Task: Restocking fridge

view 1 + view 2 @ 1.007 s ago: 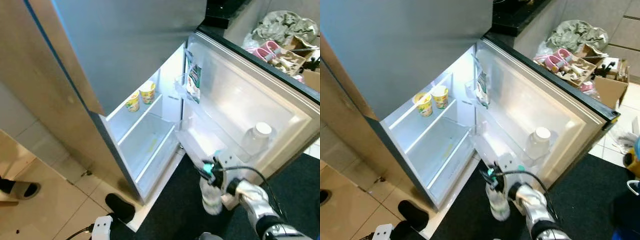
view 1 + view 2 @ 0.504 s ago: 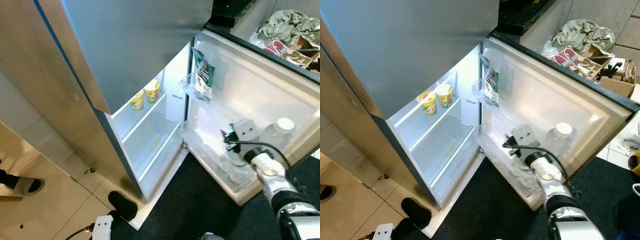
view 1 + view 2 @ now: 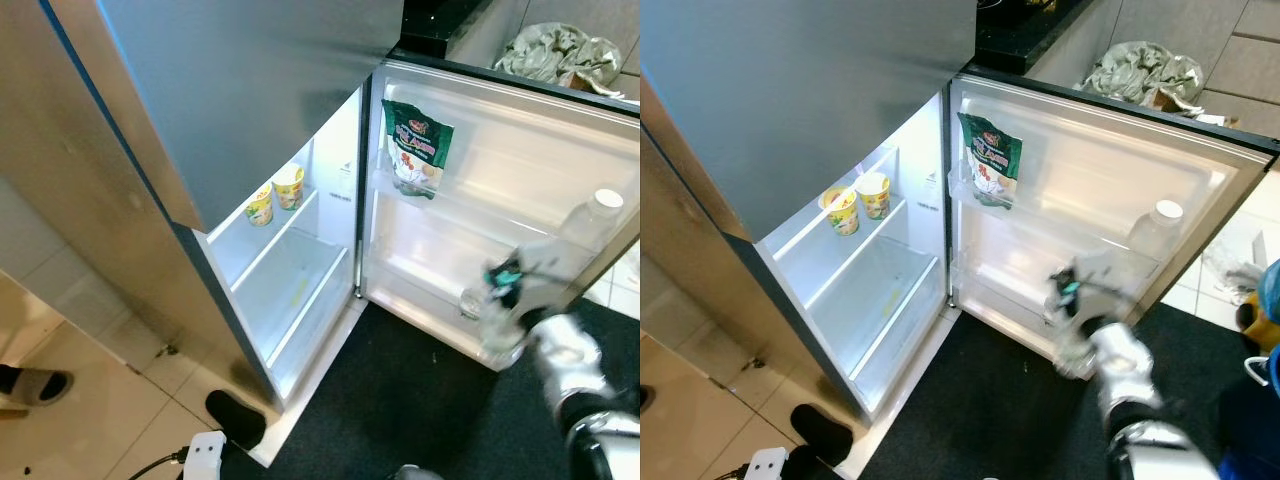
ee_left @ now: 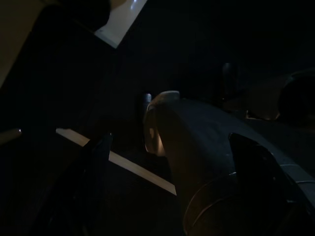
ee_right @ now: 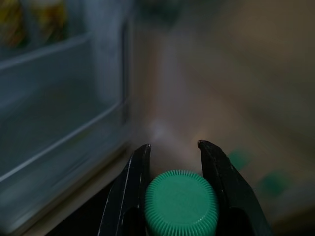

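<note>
Fridge door [image 3: 1120, 170] stood open, and I saw my right gripper [image 5: 173, 162] clamped on a green-capped bottle [image 5: 181, 202] beside its lower shelf [image 3: 430, 318]. I couldn't tell the left gripper's state in its dark view.

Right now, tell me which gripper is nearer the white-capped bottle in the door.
Right. The right gripper, shut on a green-capped bottle, is just below the white-capped bottle. The left gripper hangs low, away from the door.

I count two yellow cups [image 3: 274, 195] on the fridge's far shelf, one green snack pouch [image 3: 415, 145] and one white-capped jar [image 3: 592, 220] in the door, more than one green-capped bottle [image 5: 181, 200].
</note>
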`<state>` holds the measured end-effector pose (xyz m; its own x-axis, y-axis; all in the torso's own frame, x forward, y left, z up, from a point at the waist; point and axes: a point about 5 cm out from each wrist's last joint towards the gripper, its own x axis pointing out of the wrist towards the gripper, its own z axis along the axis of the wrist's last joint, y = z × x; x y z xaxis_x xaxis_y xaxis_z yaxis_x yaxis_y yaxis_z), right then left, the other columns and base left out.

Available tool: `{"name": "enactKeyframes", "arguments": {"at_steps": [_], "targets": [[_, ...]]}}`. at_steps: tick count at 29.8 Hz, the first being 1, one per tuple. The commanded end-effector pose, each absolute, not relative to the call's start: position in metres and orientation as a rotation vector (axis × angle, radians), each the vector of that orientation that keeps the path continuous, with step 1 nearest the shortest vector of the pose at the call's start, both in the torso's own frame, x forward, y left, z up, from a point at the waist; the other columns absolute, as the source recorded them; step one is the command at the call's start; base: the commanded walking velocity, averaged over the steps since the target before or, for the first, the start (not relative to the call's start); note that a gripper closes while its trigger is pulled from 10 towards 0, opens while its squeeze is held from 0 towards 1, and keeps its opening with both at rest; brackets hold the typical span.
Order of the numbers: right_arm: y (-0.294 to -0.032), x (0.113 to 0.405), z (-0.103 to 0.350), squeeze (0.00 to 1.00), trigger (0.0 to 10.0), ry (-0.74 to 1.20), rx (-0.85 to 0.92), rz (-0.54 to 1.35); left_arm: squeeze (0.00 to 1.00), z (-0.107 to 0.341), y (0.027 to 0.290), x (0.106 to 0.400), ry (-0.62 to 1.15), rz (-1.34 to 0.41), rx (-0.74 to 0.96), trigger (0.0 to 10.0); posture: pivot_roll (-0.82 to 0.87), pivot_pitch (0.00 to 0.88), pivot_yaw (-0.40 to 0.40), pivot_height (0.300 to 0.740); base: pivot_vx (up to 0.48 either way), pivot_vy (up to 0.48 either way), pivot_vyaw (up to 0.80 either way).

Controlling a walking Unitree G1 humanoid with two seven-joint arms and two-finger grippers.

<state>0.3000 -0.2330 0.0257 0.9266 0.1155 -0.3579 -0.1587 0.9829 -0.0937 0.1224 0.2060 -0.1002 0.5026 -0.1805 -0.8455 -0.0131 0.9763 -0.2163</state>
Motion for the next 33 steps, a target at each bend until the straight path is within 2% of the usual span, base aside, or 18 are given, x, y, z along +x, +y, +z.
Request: {"name": "enactKeyframes", "arguments": {"at_steps": [1, 3, 5, 6, 7, 8, 10, 16, 33], "targets": [[-0.231, 0.278, -0.002, 0.0, 10.0, 0.492, -0.101, 0.13, 0.0, -0.102, 0.204, 0.117, 1.057, -0.112, -0.171, 10.0, -0.03, 0.049, 0.024, 0.74, 0.0, 0.0, 0.0], [-0.227, 0.253, -0.026, 0.0, 10.0, 0.607, -0.079, 0.112, 0.0, -0.102, 0.203, 0.118, 1.053, -0.117, -0.155, 10.0, -0.02, 0.033, 0.028, 0.74, 0.0, 0.0, 0.0], [-0.227, 0.245, -0.033, 0.0, 10.0, 0.639, -0.072, 0.107, 0.0, -0.102, 0.202, 0.118, 1.052, -0.119, -0.152, 10.0, -0.02, 0.033, 0.028, 0.74, 0.0, 0.0, 0.0], [-0.224, 0.212, -0.057, 0.0, 10.0, 0.774, -0.052, 0.085, 0.0, -0.102, 0.201, 0.119, 1.047, -0.131, -0.132, 10.0, -0.01, 0.028, 0.029, 0.74, 0.0, 0.0, 0.0], [-0.224, 0.201, -0.064, 0.0, 10.0, 0.813, -0.045, 0.078, 0.0, -0.102, 0.201, 0.119, 1.046, -0.134, -0.128, 10.0, -0.01, 0.029, 0.031, 0.74, 0.0, 0.0, 0.0], [-0.224, 0.201, -0.064, 0.0, 10.0, 0.813, -0.045, 0.078, 0.0, -0.102, 0.201, 0.119, 1.046, -0.134, -0.128, 10.0, -0.01, 0.029, 0.031, 0.74, 0.0, 0.0, 0.0], [-0.225, 0.179, -0.076, 0.0, 10.0, 0.898, -0.014, 0.036, 0.0, -0.102, 0.201, 0.119, 1.042, -0.13, -0.128, 10.0, -0.01, 0.029, 0.027, 0.74, 0.0, 0.0, 0.0], [-0.232, 0.142, -0.091, 0.0, 10.0, 1.015, -0.013, -0.011, 0.0, -0.103, 0.198, 0.116, 1.043, -0.118, -0.145, 10.0, -0.01, 0.034, 0.025, 0.74, 0.0, 0.0, 0.0], [-0.231, 0.145, -0.091, 0.0, 10.0, 1.024, -0.049, 0.017, 0.0, -0.104, 0.194, 0.118, 1.038, -0.092, -0.225, 10.0, -0.01, 0.054, 0.013, 0.74, 0.0, 0.0, 0.0]]}}
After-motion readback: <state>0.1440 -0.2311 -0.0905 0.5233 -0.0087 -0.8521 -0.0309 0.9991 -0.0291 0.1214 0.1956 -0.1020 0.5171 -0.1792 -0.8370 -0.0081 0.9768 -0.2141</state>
